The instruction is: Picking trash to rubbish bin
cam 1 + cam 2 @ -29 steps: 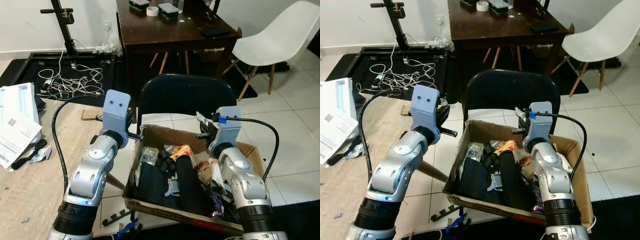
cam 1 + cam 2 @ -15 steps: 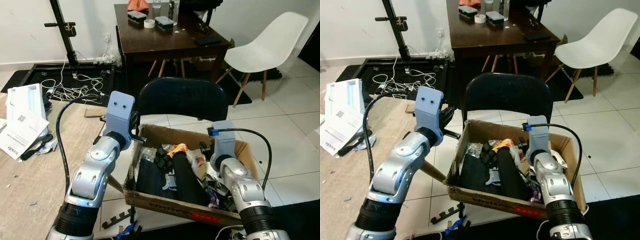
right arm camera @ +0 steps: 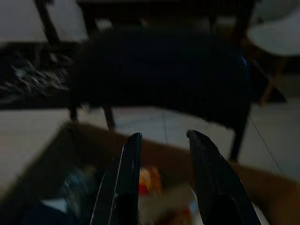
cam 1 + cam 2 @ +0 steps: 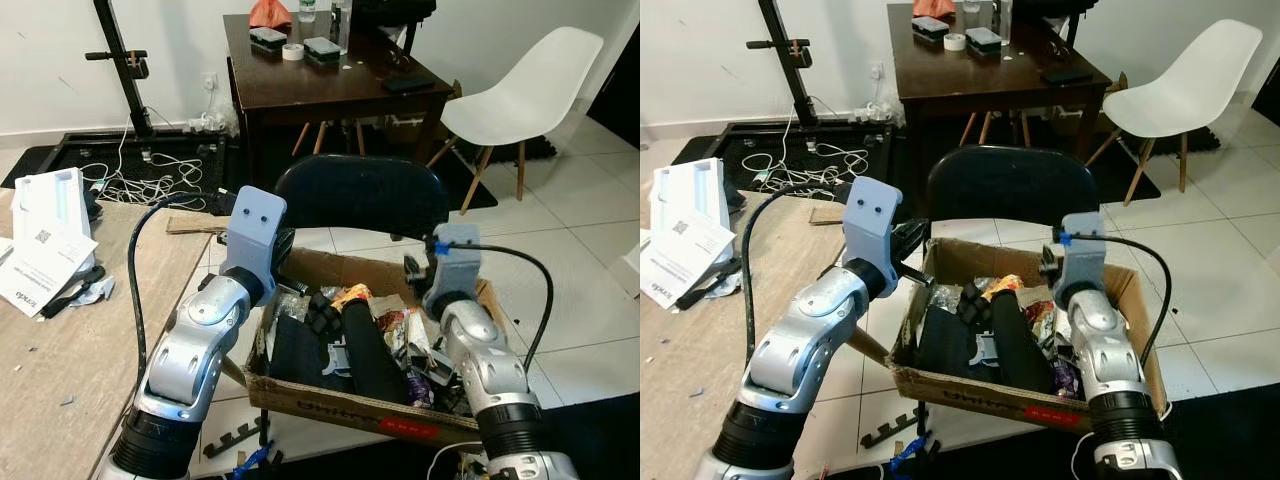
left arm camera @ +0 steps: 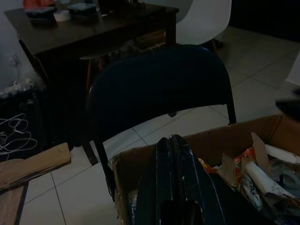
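The robot stood over a cardboard box [image 4: 330,405] of trash, left gripper [image 5: 174,154] fingers closed and empty, right gripper [image 3: 161,154] fingers open, seemingly between picks and next needing to find trash.

We count two chairs, black [image 4: 362,198] and white [image 4: 520,88], two tables [image 4: 320,85], one box [image 4: 345,408].
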`<state>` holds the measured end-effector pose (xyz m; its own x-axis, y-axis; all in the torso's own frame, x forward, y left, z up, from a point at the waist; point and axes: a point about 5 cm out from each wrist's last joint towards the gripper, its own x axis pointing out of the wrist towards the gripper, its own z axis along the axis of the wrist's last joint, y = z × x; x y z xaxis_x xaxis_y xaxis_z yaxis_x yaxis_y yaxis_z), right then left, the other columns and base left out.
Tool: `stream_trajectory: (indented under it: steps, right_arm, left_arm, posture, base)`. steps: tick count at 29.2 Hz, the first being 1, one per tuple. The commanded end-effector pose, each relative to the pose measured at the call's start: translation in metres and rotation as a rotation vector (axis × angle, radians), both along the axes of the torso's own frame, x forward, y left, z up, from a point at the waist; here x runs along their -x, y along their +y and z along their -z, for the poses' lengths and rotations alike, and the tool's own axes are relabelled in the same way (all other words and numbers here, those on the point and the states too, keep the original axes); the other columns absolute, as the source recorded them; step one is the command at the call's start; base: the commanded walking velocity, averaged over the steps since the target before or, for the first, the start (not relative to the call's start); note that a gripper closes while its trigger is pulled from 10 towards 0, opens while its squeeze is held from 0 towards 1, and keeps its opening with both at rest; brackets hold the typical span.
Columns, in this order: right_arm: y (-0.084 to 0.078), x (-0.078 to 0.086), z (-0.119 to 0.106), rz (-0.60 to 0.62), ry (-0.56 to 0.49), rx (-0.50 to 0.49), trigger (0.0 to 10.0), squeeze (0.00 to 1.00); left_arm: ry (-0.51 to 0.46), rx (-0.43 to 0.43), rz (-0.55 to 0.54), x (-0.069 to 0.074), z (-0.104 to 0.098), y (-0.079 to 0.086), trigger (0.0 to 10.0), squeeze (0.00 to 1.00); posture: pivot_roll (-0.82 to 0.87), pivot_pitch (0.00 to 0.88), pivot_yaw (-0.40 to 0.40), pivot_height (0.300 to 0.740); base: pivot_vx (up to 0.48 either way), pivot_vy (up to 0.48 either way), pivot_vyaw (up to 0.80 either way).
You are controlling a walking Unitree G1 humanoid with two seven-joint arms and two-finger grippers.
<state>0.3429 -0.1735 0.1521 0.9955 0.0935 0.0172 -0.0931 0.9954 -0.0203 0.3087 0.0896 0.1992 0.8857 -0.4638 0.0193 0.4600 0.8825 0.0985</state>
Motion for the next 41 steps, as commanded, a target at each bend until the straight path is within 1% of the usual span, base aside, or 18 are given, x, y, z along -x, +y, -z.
stream_trajectory:
  steps: [1, 4, 5, 6, 9, 10, 11, 23, 28, 30, 32, 34, 35, 36, 37, 38, 40, 41]
  right_arm:
    - [0.003, 0.0, -0.004, -0.015, -0.022, -0.009, 10.0, 0.0]
    - [0.004, 0.001, 0.001, -0.037, 0.009, -0.028, 10.0, 0.0]
    - [0.003, 0.002, 0.002, -0.043, 0.015, -0.035, 10.0, 1.0]
    - [0.003, 0.002, 0.003, -0.046, 0.017, -0.039, 10.0, 1.0]
    - [0.001, 0.002, 0.003, -0.012, 0.007, 0.059, 10.0, 1.0]
    - [0.0, 0.001, 0.002, -0.002, -0.003, 0.075, 10.0, 0.31]
    - [-0.001, 0.001, 0.001, 0.01, -0.019, 0.082, 10.0, 0.0]
    - [-0.004, -0.001, -0.005, 0.04, -0.04, -0.01, 10.0, 0.0]
    - [0.014, 0.002, -0.017, -0.024, -0.127, -0.045, 10.0, 0.0]
    - [0.016, 0.003, -0.029, -0.014, -0.209, -0.066, 10.0, 0.0]
    - [0.015, 0.005, -0.043, -0.008, -0.299, -0.122, 10.0, 0.0]
    - [0.014, 0.006, -0.051, -0.011, -0.333, -0.133, 10.0, 0.0]
    - [0.014, 0.006, -0.051, -0.011, -0.333, -0.133, 10.0, 0.0]
    - [0.014, 0.005, -0.051, -0.021, -0.333, -0.132, 10.0, 0.0]
    - [0.014, 0.004, -0.05, -0.036, -0.315, -0.119, 10.0, 0.0]
    - [0.014, 0.004, -0.05, -0.036, -0.315, -0.119, 10.0, 0.0]
    - [0.015, 0.004, -0.048, -0.048, -0.302, -0.111, 10.0, 0.0]
    - [0.015, 0.004, -0.048, -0.048, -0.302, -0.111, 10.0, 0.0]
  left_arm:
    - [0.01, -0.011, 0.0, 0.001, 0.002, 0.003, 10.0, 0.0]
    - [0.008, -0.013, 0.004, 0.001, 0.001, 0.003, 10.0, 0.0]
    - [0.008, -0.013, 0.006, 0.001, 0.001, 0.002, 10.0, 0.0]
    - [0.008, -0.013, 0.007, 0.001, 0.001, 0.002, 10.0, 0.0]
    - [0.009, -0.014, 0.008, 0.001, 0.002, 0.002, 10.0, 0.0]
    - [0.009, -0.015, 0.008, 0.001, 0.002, 0.002, 10.0, 0.0]
    - [0.008, -0.016, 0.007, 0.001, 0.002, 0.003, 10.0, 0.0]
    - [0.007, -0.004, -0.015, 0.0, 0.001, 0.006, 10.0, 0.0]
    - [-0.04, 0.034, -0.114, -0.004, -0.006, 0.017, 10.0, 0.0]
    - [-0.118, 0.1, -0.238, -0.009, -0.019, 0.029, 10.0, 0.0]
    - [-0.214, 0.281, -0.374, -0.012, -0.042, 0.048, 10.0, 0.0]
    - [-0.286, 0.342, -0.42, -0.012, -0.058, 0.063, 10.0, 0.0]
    - [-0.286, 0.342, -0.42, -0.012, -0.058, 0.063, 10.0, 0.0]
    - [-0.295, 0.291, -0.394, -0.013, -0.06, 0.065, 10.0, 0.0]
    - [-0.285, 0.155, -0.34, -0.016, -0.056, 0.068, 10.0, 0.0]
    - [-0.285, 0.155, -0.34, -0.016, -0.056, 0.068, 10.0, 0.0]
    - [-0.24, 0.047, -0.311, -0.018, -0.046, 0.076, 10.0, 0.0]
    - [-0.24, 0.047, -0.311, -0.018, -0.046, 0.076, 10.0, 0.0]
  posture:
    - [0.18, 0.104, 0.026, 0.74]
    - [0.18, 0.104, 0.026, 0.74]
    - [0.18, 0.104, 0.026, 0.74]
    - [0.18, 0.104, 0.025, 0.74]
    - [0.18, 0.104, 0.025, 0.74]
    - [0.18, 0.104, 0.025, 0.74]
    - [0.18, 0.104, 0.025, 0.74]
    - [0.18, 0.104, 0.031, 0.74]
    - [0.18, 0.103, 0.03, 0.74]
    - [0.18, 0.103, 0.03, 0.74]
    - [0.18, 0.1, 0.03, 0.74]
    - [0.18, 0.1, 0.03, 0.74]
    - [0.18, 0.1, 0.03, 0.74]
    - [0.18, 0.093, 0.026, 0.74]
    - [0.18, 0.093, 0.026, 0.74]
    - [0.18, 0.093, 0.026, 0.74]
    - [0.18, 0.093, 0.026, 0.74]
    - [0.18, 0.093, 0.026, 0.74]
  base:
    - [0.0, 0.0, 0.0]
    - [0.0, 0.0, 0.0]
    - [0.0, 0.0, 0.0]
    - [0.0, 0.0, 0.0]
    - [0.0, 0.0, 0.0]
    - [0.0, 0.0, 0.0]
    - [0.0, 0.0, 0.0]
    - [0.0, 0.0, 0.0]
    - [0.0, 0.0, 0.0]
    - [0.0, 0.0, 0.0]
    - [0.0, 0.0, 0.0]
    - [0.0, 0.0, 0.0]
    - [0.0, 0.0, 0.0]
    - [0.0, 0.0, 0.0]
    - [0.0, 0.0, 0.0]
    - [0.0, 0.0, 0.0]
    - [0.0, 0.0, 0.0]
    - [0.0, 0.0, 0.0]
